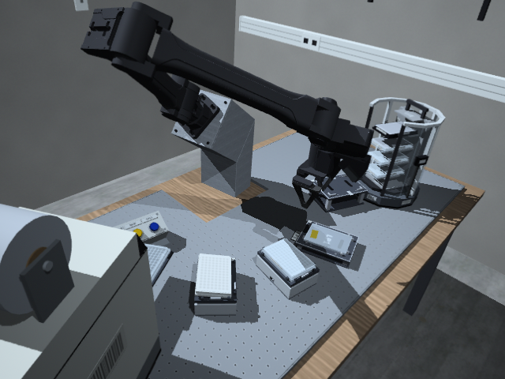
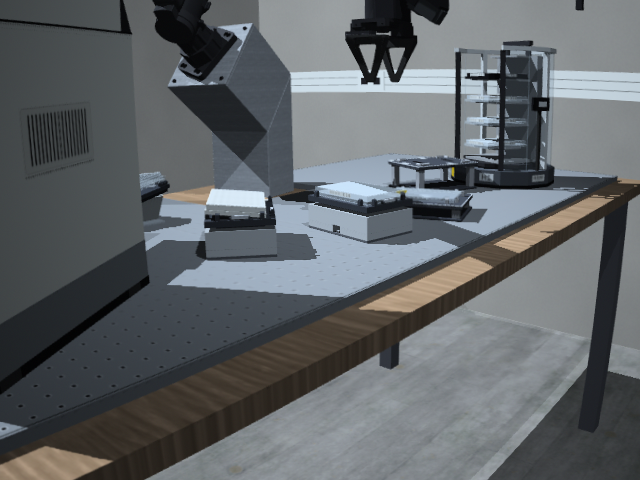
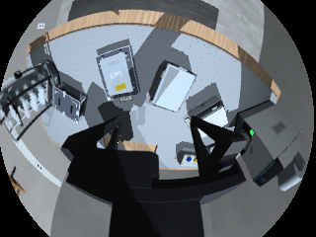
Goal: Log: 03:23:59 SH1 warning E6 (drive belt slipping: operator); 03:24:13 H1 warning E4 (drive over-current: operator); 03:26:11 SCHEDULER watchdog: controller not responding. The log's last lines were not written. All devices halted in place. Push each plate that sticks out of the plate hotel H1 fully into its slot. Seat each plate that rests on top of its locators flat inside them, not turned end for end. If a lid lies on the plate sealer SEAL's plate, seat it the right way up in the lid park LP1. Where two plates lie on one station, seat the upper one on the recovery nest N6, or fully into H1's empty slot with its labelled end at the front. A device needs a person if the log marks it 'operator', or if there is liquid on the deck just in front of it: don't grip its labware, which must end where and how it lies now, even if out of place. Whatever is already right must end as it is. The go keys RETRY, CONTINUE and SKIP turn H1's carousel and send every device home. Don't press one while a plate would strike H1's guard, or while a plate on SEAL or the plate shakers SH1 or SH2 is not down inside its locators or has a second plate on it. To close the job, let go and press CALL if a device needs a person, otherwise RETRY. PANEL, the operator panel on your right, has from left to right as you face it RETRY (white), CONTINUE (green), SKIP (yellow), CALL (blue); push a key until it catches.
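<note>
My gripper [image 1: 308, 201] [image 2: 381, 77] is open and empty. It hangs high above the deck, left of the plate hotel H1 [image 1: 402, 151] and of a raised black stand [image 1: 344, 189]. H1 holds several plates on its shelves [image 2: 504, 116]; one upper plate [image 1: 390, 129] seems to jut out at the front. A plate with a yellow label [image 1: 327, 241] lies on a low black nest. A white plate [image 1: 287, 259] [image 2: 359, 198] sits askew on a grey shaker block. A thick white plate [image 1: 214, 275] [image 2: 237, 206] sits on another shaker block.
The big grey sealer [image 1: 61, 285] fills the near left, with a plate [image 1: 157, 259] at its mouth. The operator panel [image 1: 144, 228] shows yellow and blue keys. The arm's grey pedestal [image 1: 226, 151] stands at the back. The table edge runs along the right.
</note>
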Tool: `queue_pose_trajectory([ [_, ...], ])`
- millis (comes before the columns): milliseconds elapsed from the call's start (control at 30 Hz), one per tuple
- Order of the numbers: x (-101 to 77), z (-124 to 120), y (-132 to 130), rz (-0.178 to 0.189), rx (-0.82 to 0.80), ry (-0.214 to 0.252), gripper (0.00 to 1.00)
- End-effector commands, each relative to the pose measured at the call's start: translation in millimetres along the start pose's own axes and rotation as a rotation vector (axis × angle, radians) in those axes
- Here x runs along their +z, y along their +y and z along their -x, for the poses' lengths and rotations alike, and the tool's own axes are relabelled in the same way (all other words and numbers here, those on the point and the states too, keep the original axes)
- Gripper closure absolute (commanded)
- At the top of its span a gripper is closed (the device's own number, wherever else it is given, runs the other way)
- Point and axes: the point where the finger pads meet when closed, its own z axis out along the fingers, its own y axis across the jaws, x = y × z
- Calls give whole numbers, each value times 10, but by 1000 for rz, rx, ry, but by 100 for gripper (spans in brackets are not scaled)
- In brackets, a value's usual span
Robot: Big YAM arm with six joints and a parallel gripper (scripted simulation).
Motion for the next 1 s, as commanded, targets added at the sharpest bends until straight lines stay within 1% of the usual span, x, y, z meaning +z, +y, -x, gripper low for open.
queue_pose_trajectory([
  [0,-158,119,-33,4,-110,-36,0],
  [300,-159,126,-32,0,-317,-39,0],
  [367,-159,126,-32,0,-317,-39,0],
  [867,-159,126,-32,-7,-667,-39,0],
  [967,-157,125,-32,-7,-690,-39,0],
])
